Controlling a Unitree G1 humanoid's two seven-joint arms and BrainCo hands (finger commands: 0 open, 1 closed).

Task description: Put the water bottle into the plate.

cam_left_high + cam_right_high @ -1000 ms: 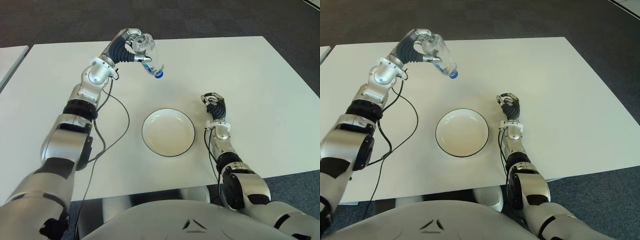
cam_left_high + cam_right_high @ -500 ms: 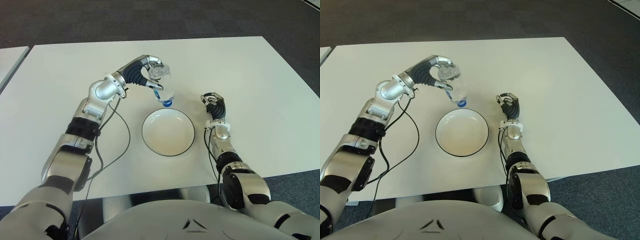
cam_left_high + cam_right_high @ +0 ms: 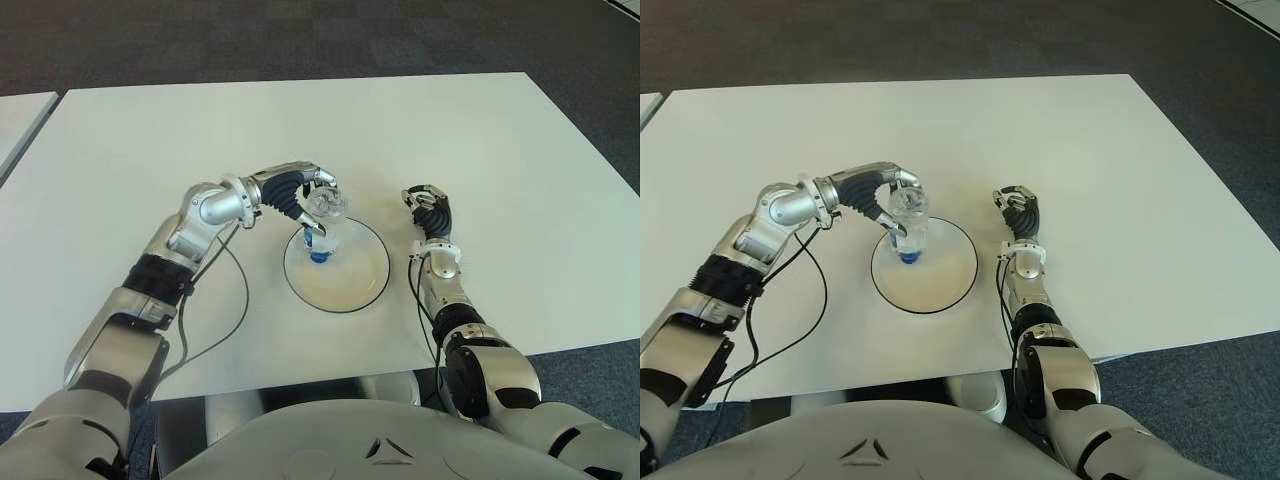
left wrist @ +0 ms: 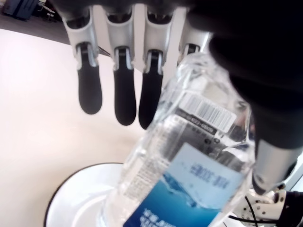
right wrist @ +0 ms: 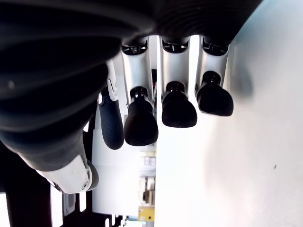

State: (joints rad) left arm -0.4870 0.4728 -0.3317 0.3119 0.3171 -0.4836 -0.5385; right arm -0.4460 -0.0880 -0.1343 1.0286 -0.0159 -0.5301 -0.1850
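Note:
The clear water bottle [image 3: 325, 225] with a blue label stands nearly upright, its blue cap [image 3: 320, 256] pointing down onto the left part of the white plate [image 3: 372, 287]. My left hand [image 3: 305, 195] is over the bottle's upper end, shut on it. In the left wrist view the bottle [image 4: 189, 161] sits between the thumb and the fingers [image 4: 120, 94], with the plate [image 4: 75, 198] below. My right hand [image 3: 428, 205] shows just right of the plate, its fingers curled around nothing.
A black cable [image 3: 243, 290] from the left arm loops over the white table [image 3: 500, 140] left of the plate. The table's front edge runs close to my body. A second table's corner [image 3: 15, 115] shows at far left, with dark carpet beyond.
My left hand has carried the bottle from beyond the plate toward me and lowered it, cap down, onto the plate. The right hand has not moved.

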